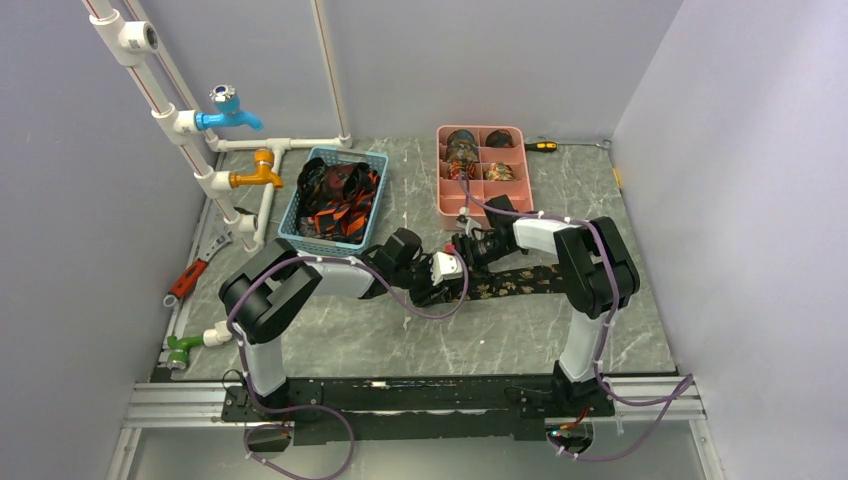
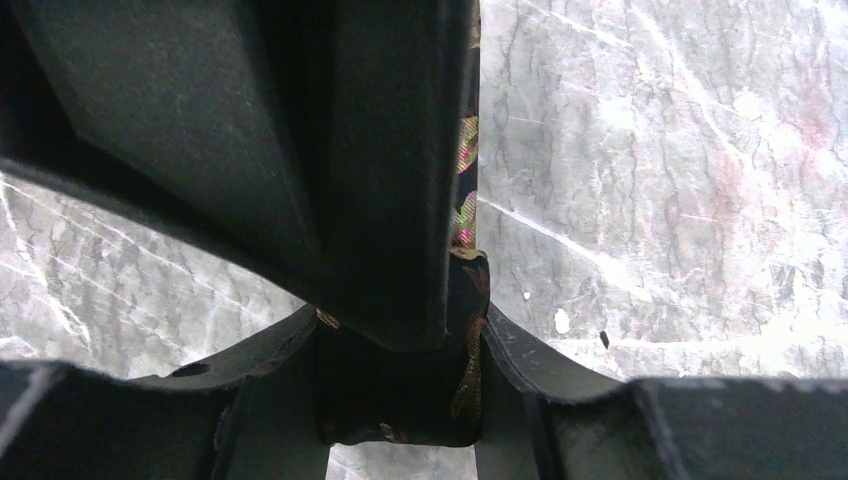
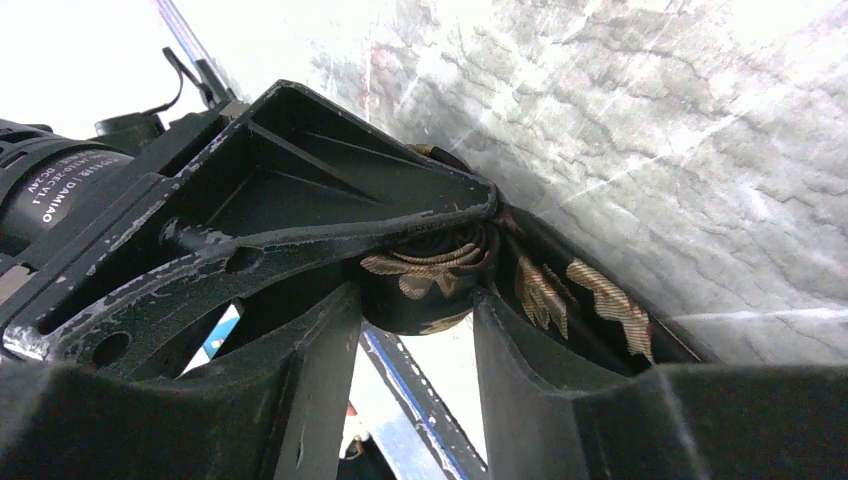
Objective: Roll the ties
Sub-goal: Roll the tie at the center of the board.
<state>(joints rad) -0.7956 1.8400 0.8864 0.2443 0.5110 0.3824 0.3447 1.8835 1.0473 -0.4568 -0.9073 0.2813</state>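
At table centre: the patterned tie [image 1: 522, 279] lies flat on the table [image 1: 400, 345], its loose length running off to the right; one end is wound into a small coil [image 3: 428, 268] where the left gripper [image 2: 400, 352] and the right gripper [image 3: 420, 292] meet.
Left jaws: narrowly apart, with dark gold-flecked fabric filling the gap; I judge them clamped on the tie; a finger of the right gripper crowds your view, so you cannot tell how firm the pinch is.
Right jaws: closed down to the coil's width, the coil touching both fingers; the flat strip trails off beside one finger.
Step in hand: mid-roll, by my reading; only a few turns are made and most of the strip is unwound.
Next move: calls for walking the coil along the strip with one side pinching it; line up the edges or the roll may cone; loosen only one grip at a time.
Elsewhere: loose ties [image 1: 335, 200] are heaped in the blue basket [image 1: 293, 215]; rolled ties [image 1: 462, 152] sit in the pink tray [image 1: 441, 190] beyond.
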